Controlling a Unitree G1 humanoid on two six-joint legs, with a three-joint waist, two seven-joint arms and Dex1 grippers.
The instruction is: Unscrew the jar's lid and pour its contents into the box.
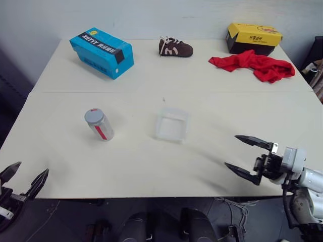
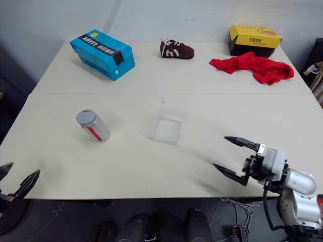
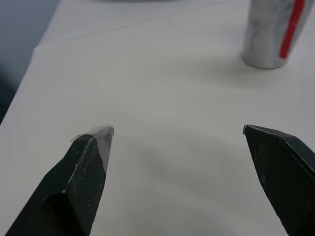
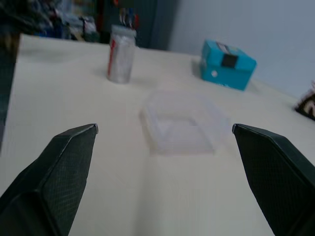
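The jar (image 1: 100, 126) stands upright on the left half of the white table, clear plastic with a white label and a red stripe. Its grey lid (image 1: 93, 116) sits on top. The contents are too small to make out. The clear shallow box (image 1: 172, 124) rests near the table's middle, to the right of the jar. My left gripper (image 1: 28, 174) hovers open at the table's front left edge, well short of the jar (image 3: 275, 32). My right gripper (image 1: 241, 152) is open at the front right, fingers pointing left toward the box (image 4: 182, 123), with nothing between them.
A blue cardboard box (image 1: 102, 52) lies at the back left, a brown shoe (image 1: 175, 47) at the back middle. A yellow-and-black shoebox (image 1: 253, 38) and a red cloth (image 1: 255, 65) sit at the back right. A seam (image 1: 166, 92) crosses the table.
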